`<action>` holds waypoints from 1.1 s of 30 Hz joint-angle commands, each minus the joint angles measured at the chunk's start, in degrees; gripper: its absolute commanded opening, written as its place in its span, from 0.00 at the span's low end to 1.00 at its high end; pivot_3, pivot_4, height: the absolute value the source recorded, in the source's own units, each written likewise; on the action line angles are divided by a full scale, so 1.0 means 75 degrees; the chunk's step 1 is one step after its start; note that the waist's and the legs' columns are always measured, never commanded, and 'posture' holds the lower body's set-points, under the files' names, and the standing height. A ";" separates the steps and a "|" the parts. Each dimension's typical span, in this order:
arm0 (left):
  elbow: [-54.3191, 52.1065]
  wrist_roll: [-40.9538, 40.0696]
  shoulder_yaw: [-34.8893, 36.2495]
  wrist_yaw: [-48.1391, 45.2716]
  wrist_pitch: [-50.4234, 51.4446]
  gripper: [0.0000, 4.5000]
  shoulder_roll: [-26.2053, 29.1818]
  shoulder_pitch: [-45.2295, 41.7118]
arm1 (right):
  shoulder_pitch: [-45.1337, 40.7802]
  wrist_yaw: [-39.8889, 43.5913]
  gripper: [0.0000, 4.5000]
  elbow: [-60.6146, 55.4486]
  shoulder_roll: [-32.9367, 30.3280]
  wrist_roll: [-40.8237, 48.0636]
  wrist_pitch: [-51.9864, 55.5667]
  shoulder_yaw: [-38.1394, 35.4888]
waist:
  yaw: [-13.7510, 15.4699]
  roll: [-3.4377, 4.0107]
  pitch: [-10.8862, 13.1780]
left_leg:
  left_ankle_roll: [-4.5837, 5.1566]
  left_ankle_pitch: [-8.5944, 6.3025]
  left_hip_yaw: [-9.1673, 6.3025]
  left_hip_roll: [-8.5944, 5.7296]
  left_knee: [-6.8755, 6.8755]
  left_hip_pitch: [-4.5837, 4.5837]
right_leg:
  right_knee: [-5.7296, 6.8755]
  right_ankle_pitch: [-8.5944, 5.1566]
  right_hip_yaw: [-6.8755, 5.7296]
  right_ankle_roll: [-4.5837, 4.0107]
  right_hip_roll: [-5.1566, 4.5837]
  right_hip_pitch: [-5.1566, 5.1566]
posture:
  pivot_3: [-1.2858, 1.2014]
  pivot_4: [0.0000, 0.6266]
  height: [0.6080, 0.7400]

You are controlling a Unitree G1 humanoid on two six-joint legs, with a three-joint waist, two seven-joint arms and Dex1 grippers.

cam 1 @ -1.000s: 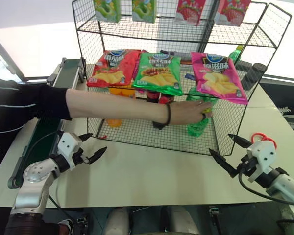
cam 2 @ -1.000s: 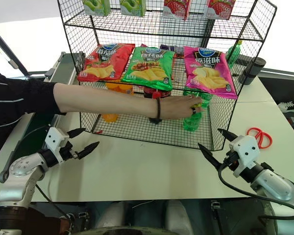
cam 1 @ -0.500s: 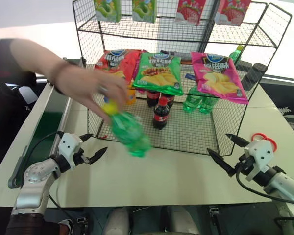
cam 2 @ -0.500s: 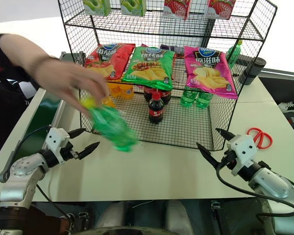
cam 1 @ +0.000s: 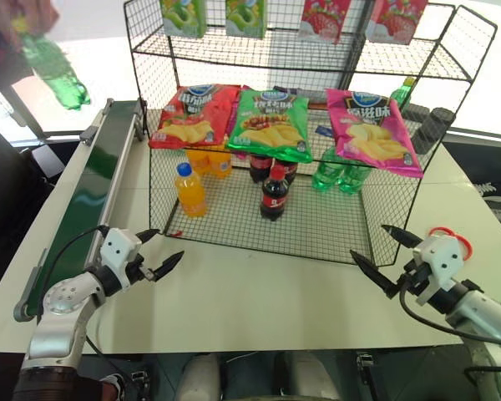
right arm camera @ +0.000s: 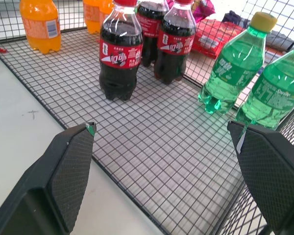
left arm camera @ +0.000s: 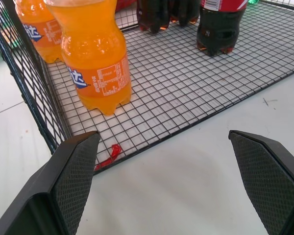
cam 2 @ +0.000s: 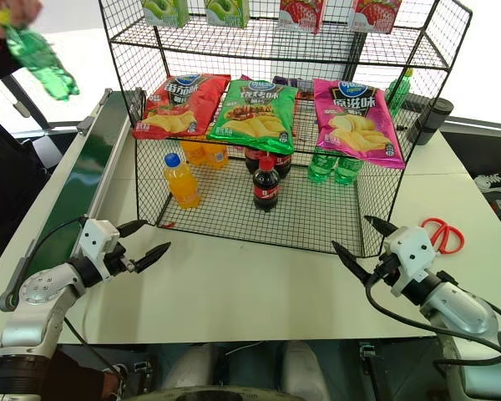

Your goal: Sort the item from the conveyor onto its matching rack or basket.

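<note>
Lifted away up-left, translucent green bottle [cam 1: 54,71], tilted.

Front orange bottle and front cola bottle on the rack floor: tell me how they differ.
The orange bottle has a blue cap and orange drink; the cola bottle has a red cap, red label and dark drink. The orange bottle stands nearer the rack's conveyor-side wall, the cola bottle near mid-floor. Both stand upright, capped and similar in size.

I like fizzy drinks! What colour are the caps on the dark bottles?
Red, clearest on the cola bottles in the right wrist view.
</note>
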 commanded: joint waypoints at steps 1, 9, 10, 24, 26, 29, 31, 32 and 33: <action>-0.0404 -0.0289 0.0291 0.0151 0.0162 1.00 0.0005 0.0030 | -0.0110 -0.0017 0.99 -0.0150 -0.0065 0.0070 0.0003 -0.0011 | 0.0000 0.0000 0.0000 | 0.0000 0.0000 0.0000 0.0000 0.0000 0.0000 | 0.0000 0.0000 0.0000 0.0000 -0.0001 0.0000 | 0.52 0.24 1.00; -0.0263 -0.1578 0.1767 0.0976 0.1077 1.00 -0.0034 -0.0460 | -0.0623 0.0030 0.99 -0.0248 -0.0076 0.0085 0.0222 0.0433 | -0.0003 0.0000 0.0000 | 0.0000 0.0000 -0.0002 0.0001 0.0001 0.0001 | 0.0004 0.0001 0.0000 0.0001 -0.0002 -0.0001 | 0.52 0.24 1.00; -0.0142 -0.1667 0.1976 0.1105 0.1107 1.00 -0.0036 -0.0536 | -0.0674 0.0040 0.99 -0.0292 -0.0071 0.0098 0.0263 0.0512 | -0.0006 -0.0001 0.0000 | 0.0000 0.0000 -0.0002 0.0001 0.0000 0.0000 | 0.0003 0.0005 0.0000 0.0008 -0.0001 -0.0002 | 0.52 0.24 1.00; 0.1467 -0.0551 0.2609 0.3290 0.0058 1.00 -0.0372 -0.1284 | -0.1665 -0.0035 0.99 -0.0867 0.0622 0.0158 0.0772 0.2523 | 0.0002 -0.0036 -0.0011 | 0.0000 0.0000 -0.0002 -0.0001 0.0002 -0.0001 | 0.0003 0.0012 -0.0004 0.0021 0.0007 -0.0002 | 0.52 0.24 1.00; 0.1702 -0.0413 0.2672 0.3608 -0.0208 1.00 -0.0445 -0.1401 | -0.1647 -0.0154 0.99 -0.0969 0.0822 -0.0023 0.0718 0.2921 | 0.0000 -0.0039 -0.0013 | -0.0001 0.0000 -0.0002 0.0000 0.0002 -0.0001 | 0.0004 0.0012 -0.0003 0.0021 0.0002 -0.0003 | 0.52 0.24 1.00; 0.1822 -0.0240 0.2690 0.3965 -0.0563 1.00 -0.0549 -0.1484 | -0.1620 -0.0308 0.99 -0.1128 0.1033 -0.0181 0.0748 0.3368 | -0.0007 -0.0039 -0.0013 | -0.0001 0.0000 -0.0003 0.0002 0.0000 -0.0002 | 0.0004 0.0012 -0.0003 0.0022 -0.0001 -0.0006 | 0.52 0.24 1.00; 0.1843 -0.0165 0.2632 0.4065 -0.0719 1.00 -0.0605 -0.1487 | -0.1609 -0.0445 0.99 -0.1222 0.1121 -0.0226 0.0902 0.3541 | -0.0008 -0.0041 -0.0014 | -0.0001 0.0000 -0.0002 0.0002 0.0000 -0.0003 | 0.0004 0.0013 -0.0003 0.0022 -0.0006 -0.0006 | 0.52 0.24 1.00; 0.1860 -0.0132 0.2599 0.4091 -0.0782 1.00 -0.0635 -0.1474 | -0.1616 -0.0464 0.99 -0.1252 0.1107 -0.0161 0.1111 0.3603 | -0.0010 -0.0043 -0.0015 | -0.0002 0.0000 -0.0002 0.0001 0.0000 -0.0003 | 0.0004 0.0013 -0.0003 0.0022 -0.0009 -0.0006 | 0.52 0.24 1.00; 0.1891 -0.0123 0.2584 0.4105 -0.0822 1.00 -0.0656 -0.1470 | -0.1627 -0.0457 0.99 -0.1263 0.1091 -0.0081 0.1274 0.3651 | -0.0010 -0.0045 -0.0016 | -0.0002 0.0000 -0.0002 0.0001 0.0000 -0.0003 | 0.0004 0.0013 -0.0003 0.0022 -0.0010 -0.0007 | 0.52 0.24 1.00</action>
